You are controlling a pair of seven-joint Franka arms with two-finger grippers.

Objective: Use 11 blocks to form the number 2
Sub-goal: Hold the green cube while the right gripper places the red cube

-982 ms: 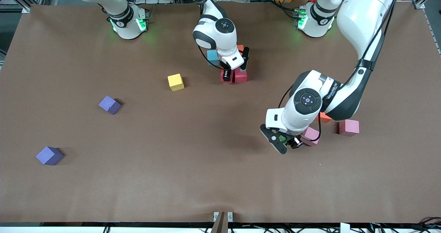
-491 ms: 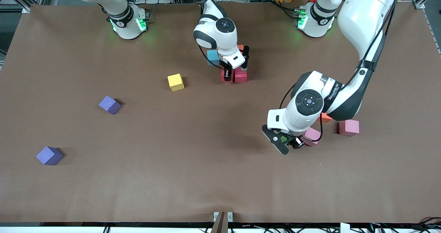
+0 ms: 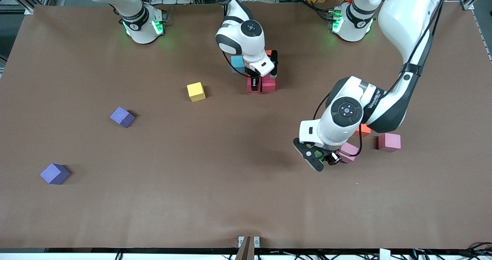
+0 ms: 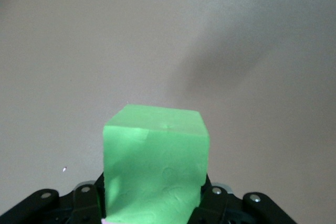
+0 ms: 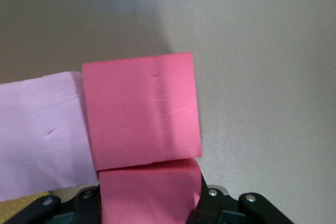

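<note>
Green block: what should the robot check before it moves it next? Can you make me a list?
1. Green block gripped by the left gripper: ok, the fingers are shut on it.
2. Table ahead of the green block bare: ok in the left wrist view.
3. Room around the left gripper: ok, it is held high above the table, well clear of the pink block.
4. Right gripper busy: ok, it is shut on a red block that touches the second red block.
5. Number 2 finished: not ok, the yellow block lies apart.
</note>
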